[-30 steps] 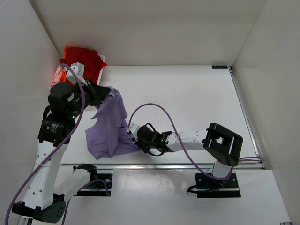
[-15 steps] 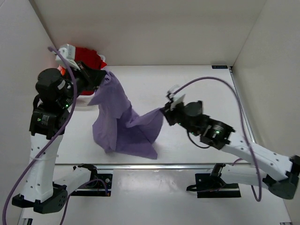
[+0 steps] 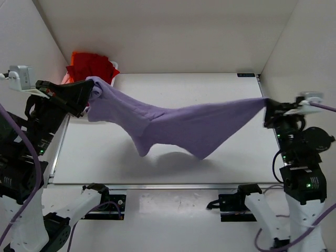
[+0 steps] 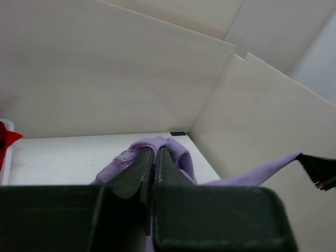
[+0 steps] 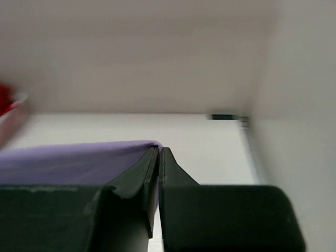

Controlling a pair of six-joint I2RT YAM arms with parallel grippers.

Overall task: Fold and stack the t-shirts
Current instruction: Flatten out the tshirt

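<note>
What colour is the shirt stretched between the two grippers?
The shirt is plain lavender purple, clearest in the top external view.

One lavender tee point(image 3: 184, 123); one red-orange heap point(image 3: 93, 63) (uncountable); pair: left end effector point(image 3: 92, 95), right end effector point(image 3: 268, 106).

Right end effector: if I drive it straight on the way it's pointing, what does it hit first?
Beyond the lavender purple cloth t-shirt pinched in the right end effector, nothing close shows: open air over the white table, then probably the white back wall. Depth is unclear.
</note>
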